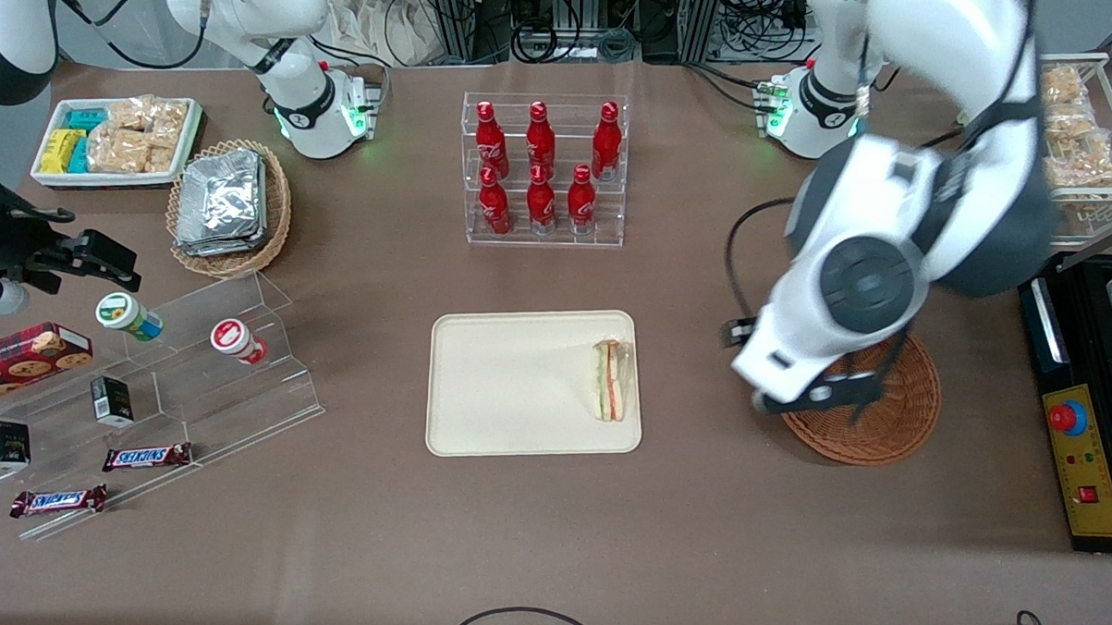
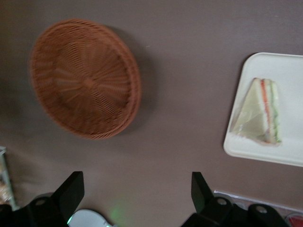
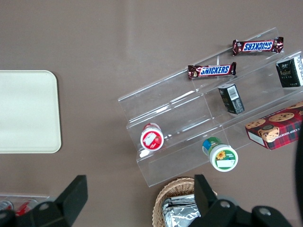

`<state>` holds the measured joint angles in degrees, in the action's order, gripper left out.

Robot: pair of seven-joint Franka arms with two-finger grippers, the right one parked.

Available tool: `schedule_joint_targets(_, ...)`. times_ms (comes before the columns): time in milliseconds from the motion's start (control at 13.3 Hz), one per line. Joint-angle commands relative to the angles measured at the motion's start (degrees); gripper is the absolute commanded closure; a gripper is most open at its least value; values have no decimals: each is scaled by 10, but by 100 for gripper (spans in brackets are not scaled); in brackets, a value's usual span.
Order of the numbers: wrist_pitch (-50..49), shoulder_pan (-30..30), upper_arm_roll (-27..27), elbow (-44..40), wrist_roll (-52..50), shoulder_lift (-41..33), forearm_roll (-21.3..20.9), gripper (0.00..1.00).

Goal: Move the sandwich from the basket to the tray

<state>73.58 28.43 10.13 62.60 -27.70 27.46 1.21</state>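
The triangular sandwich (image 1: 611,379) (image 2: 262,111) lies on the cream tray (image 1: 516,385) (image 2: 289,75), close to the tray's edge nearest the basket. The reddish-brown wicker basket (image 1: 885,426) (image 2: 85,78) sits on the table beside the tray, toward the working arm's end, with nothing in it. My gripper (image 1: 826,391) (image 2: 135,182) hangs high above the table, over the basket's rim nearest the tray. It is open, and only bare table shows between its fingers (image 2: 71,189). The arm hides part of the basket in the front view.
A clear rack of red bottles (image 1: 542,169) stands farther from the front camera than the tray. A tan basket of foil packs (image 1: 227,204), a white snack tray (image 1: 118,140) and an acrylic shelf (image 1: 147,381) lie toward the parked arm's end. A control box (image 1: 1083,442) is beside the basket.
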Motion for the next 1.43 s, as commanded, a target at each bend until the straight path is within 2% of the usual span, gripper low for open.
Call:
schedule_joint_targets(0,-59,8,38,23,49,-62,-4,0)
schedule_joint_targets(301,-89,8,117,40,232,-72,-3,0)
schedule_joint_targets(526,-9,7,150,146,341,-135,7,0)
schedule_joint_targets(902,158,8,161,400,369,-302,-5,0)
schedule_joint_targets(1128,166,8,159,405,369,-302,-6,0)
schedule_joint_targets(1203,166,6,146,406,368,-304,-15,0)
schedule_joint_targets(1278,166,-32,107,405,368,-304,-23,0)
schedule_joint_targets(1353,164,-148,-3,404,368,-304,-24,0)
